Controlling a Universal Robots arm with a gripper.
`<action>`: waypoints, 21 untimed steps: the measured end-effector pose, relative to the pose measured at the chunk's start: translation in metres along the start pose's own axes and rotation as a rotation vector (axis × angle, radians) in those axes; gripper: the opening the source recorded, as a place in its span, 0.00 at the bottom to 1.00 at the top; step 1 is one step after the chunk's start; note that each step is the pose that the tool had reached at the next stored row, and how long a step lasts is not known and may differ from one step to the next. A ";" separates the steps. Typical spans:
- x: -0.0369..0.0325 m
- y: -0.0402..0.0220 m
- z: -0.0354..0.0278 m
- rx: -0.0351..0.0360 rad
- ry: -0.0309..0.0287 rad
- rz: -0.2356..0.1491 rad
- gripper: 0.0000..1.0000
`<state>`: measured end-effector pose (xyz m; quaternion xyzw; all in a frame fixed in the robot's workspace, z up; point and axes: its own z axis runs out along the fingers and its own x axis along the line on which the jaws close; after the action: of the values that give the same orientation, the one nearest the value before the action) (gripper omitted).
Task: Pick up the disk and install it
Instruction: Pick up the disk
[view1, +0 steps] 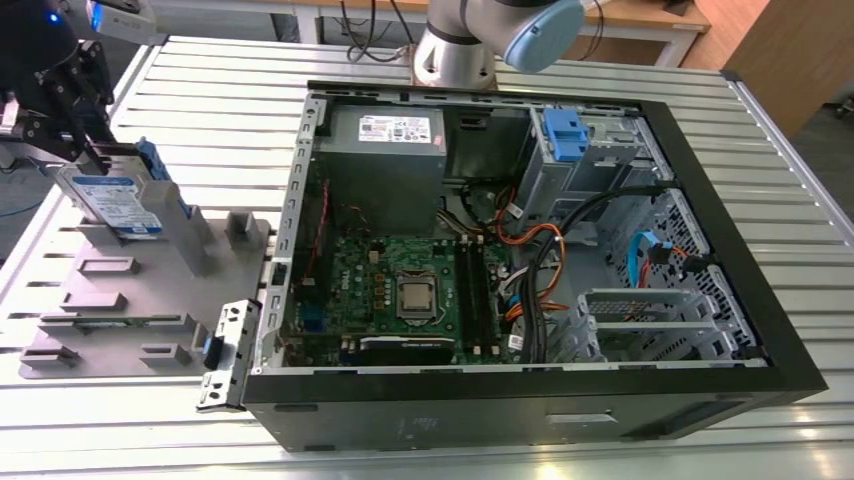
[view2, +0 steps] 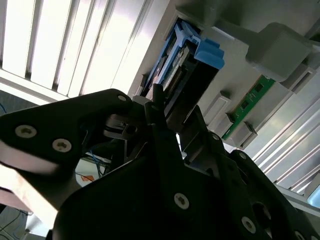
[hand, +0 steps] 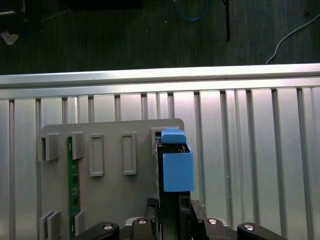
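Slatted table (view1: 534, 60), claw (hand: 169, 207) gripping labelled silver disk (view1: 118, 205), blue rails (view1: 150, 160)

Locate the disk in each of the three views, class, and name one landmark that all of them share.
Exterior view: the disk stands tilted on the grey fixture plate, at the exterior view's left, outside the computer case.
Second wrist view: the disk is seen edge-on against the plate.
First wrist view: the disk is edge-on, blue tab facing the camera, at the plate's edge.
Shared landmark: the grey fixture plate.
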<state>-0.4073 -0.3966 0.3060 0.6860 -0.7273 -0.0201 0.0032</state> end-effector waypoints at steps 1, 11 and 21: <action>0.0000 0.0000 0.0000 0.0000 0.0000 0.000 0.39; 0.0000 0.0000 -0.0001 0.0000 0.0000 0.000 0.46; -0.0012 0.0001 0.0001 -0.0002 -0.0027 0.000 0.46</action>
<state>-0.4073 -0.3954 0.3059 0.6859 -0.7273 -0.0211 0.0023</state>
